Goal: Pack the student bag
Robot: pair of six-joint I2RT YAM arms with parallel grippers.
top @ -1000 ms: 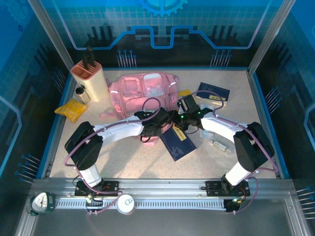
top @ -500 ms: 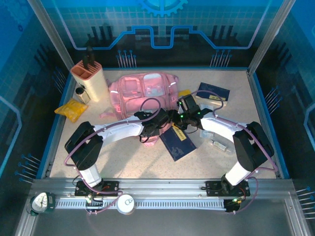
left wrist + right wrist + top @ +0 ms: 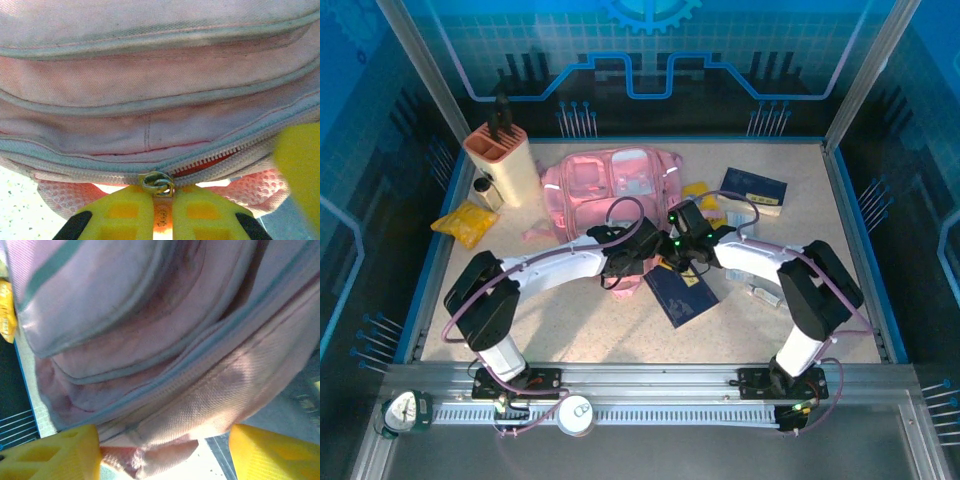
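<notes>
Student bag [image 3: 610,185], pink and soft, lies on the speckled table [image 3: 570,320] towards the back, a little left of centre, with its pockets and see-through panels facing up. Both arms reach in to its near edge.

The left wrist view shows the bag's seams and a zip [image 3: 225,152] along its lower edge, parted a little so that something orange shows in the gap. The left gripper [image 3: 161,196] is closed on the zip pull [image 3: 157,182]: its yellow fingers [image 3: 120,212] are pressed together around the orange tab, with the metal ring just above them.

In the right wrist view the right gripper [image 3: 162,440] stands wide open, one yellow finger on each side and a fold of the bag's pink cloth between them. A gap shows beside the right-hand finger, so nothing is clamped.

Just in front of the bag, under the two wrists, lies a dark blue booklet [image 3: 682,290]. A second dark blue book [image 3: 753,186] lies to the right of the bag. To the left stands a peach-coloured holder [image 3: 508,160] with dark handles sticking out of it, a small bottle [image 3: 485,190] beside it, and a yellow packet [image 3: 465,222] nearer the left edge.
</notes>
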